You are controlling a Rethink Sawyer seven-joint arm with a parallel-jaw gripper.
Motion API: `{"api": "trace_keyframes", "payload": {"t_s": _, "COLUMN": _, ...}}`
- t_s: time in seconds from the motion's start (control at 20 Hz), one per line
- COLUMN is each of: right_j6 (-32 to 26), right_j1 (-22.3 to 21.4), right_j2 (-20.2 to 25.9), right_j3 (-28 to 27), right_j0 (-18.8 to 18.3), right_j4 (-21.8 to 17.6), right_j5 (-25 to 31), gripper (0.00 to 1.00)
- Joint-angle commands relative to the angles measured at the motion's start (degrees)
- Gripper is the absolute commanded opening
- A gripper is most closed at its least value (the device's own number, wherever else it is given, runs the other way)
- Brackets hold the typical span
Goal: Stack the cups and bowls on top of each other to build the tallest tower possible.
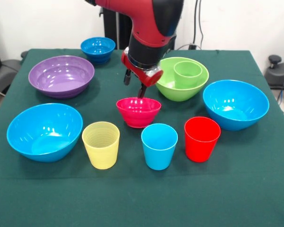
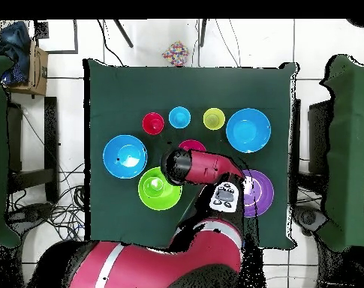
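Observation:
My gripper (image 1: 134, 84) hangs open just above the far rim of the small pink-red bowl (image 1: 138, 112), with nothing between its fingers. Right of it, the large lime-green bowl (image 1: 173, 92) holds the green cup (image 1: 188, 72) upright: this is the tower. Along the front stand the pale yellow cup (image 1: 101, 144), the light blue cup (image 1: 159, 145) and the red cup (image 1: 201, 138). In the overhead view the arm covers the gripper, and the pink-red bowl (image 2: 192, 144) shows only partly beside the lime-green bowl (image 2: 169, 199).
A wide purple bowl (image 1: 61, 75) and a small dark blue bowl (image 1: 98, 48) sit at the back left. Large light blue bowls stand at the left front (image 1: 45, 131) and at the right (image 1: 235, 104). The green cloth's edges drop off all round.

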Motion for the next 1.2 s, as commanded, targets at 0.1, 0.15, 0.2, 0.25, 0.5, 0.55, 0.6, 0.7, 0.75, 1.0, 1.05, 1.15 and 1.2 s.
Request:
{"api": "trace_keyframes", "payload": {"t_s": 0.1, "right_j6": 8.5, "right_j1": 2.1, "right_j2": 4.2, "right_j3": 1.4, "right_j0": 0.4, "right_j4": 2.5, "right_j5": -5.2, "gripper": 1.00}}
{"api": "trace_keyframes", "payload": {"t_s": 0.15, "right_j6": 8.5, "right_j1": 2.5, "right_j2": 4.5, "right_j3": 1.6, "right_j0": 0.3, "right_j4": 2.5, "right_j5": -5.8, "gripper": 1.00}}
{"api": "trace_keyframes", "payload": {"t_s": 0.2, "right_j6": 8.5, "right_j1": 3.0, "right_j2": 4.7, "right_j3": 1.7, "right_j0": 0.1, "right_j4": 2.5, "right_j5": -6.4, "gripper": 1.00}}
{"api": "trace_keyframes", "payload": {"t_s": 0.25, "right_j6": 8.5, "right_j1": 2.8, "right_j2": 4.3, "right_j3": 1.6, "right_j0": 0.2, "right_j4": 2.4, "right_j5": -6.5, "gripper": 1.00}}
{"api": "trace_keyframes", "payload": {"t_s": 0.5, "right_j6": 11.2, "right_j1": 0.5, "right_j2": -0.6, "right_j3": 0.2, "right_j0": 3.8, "right_j4": 2.4, "right_j5": -5.3, "gripper": 1.00}}
{"api": "trace_keyframes", "payload": {"t_s": 0.55, "right_j6": 13.0, "right_j1": -0.3, "right_j2": -2.1, "right_j3": 0.1, "right_j0": 5.0, "right_j4": 3.0, "right_j5": -5.7, "gripper": 1.00}}
{"api": "trace_keyframes", "payload": {"t_s": 0.6, "right_j6": 15.3, "right_j1": -0.7, "right_j2": -5.3, "right_j3": -0.8, "right_j0": 7.3, "right_j4": 3.3, "right_j5": -5.7, "gripper": 1.00}}
{"api": "trace_keyframes", "payload": {"t_s": 0.7, "right_j6": 16.2, "right_j1": -2.4, "right_j2": -8.5, "right_j3": -2.2, "right_j0": 8.8, "right_j4": 4.2, "right_j5": -2.3, "gripper": 1.00}}
{"api": "trace_keyframes", "payload": {"t_s": 0.75, "right_j6": 15.6, "right_j1": -3.1, "right_j2": -9.4, "right_j3": -2.9, "right_j0": 8.9, "right_j4": 4.5, "right_j5": -0.6, "gripper": 1.00}}
{"api": "trace_keyframes", "payload": {"t_s": 1.0, "right_j6": 12.3, "right_j1": -5.5, "right_j2": -9.4, "right_j3": -3.5, "right_j0": 7.4, "right_j4": 6.0, "right_j5": 0.2, "gripper": 1.00}}
{"api": "trace_keyframes", "payload": {"t_s": 1.05, "right_j6": 11.9, "right_j1": -5.8, "right_j2": -9.3, "right_j3": -3.5, "right_j0": 7.0, "right_j4": 6.4, "right_j5": -0.2, "gripper": 1.00}}
{"api": "trace_keyframes", "payload": {"t_s": 1.15, "right_j6": 11.6, "right_j1": -6.0, "right_j2": -8.9, "right_j3": -3.1, "right_j0": 6.5, "right_j4": 7.1, "right_j5": -1.3, "gripper": 1.00}}
{"api": "trace_keyframes", "payload": {"t_s": 1.2, "right_j6": 11.8, "right_j1": -5.8, "right_j2": -8.8, "right_j3": -2.9, "right_j0": 6.5, "right_j4": 7.5, "right_j5": -2.4, "gripper": 1.00}}
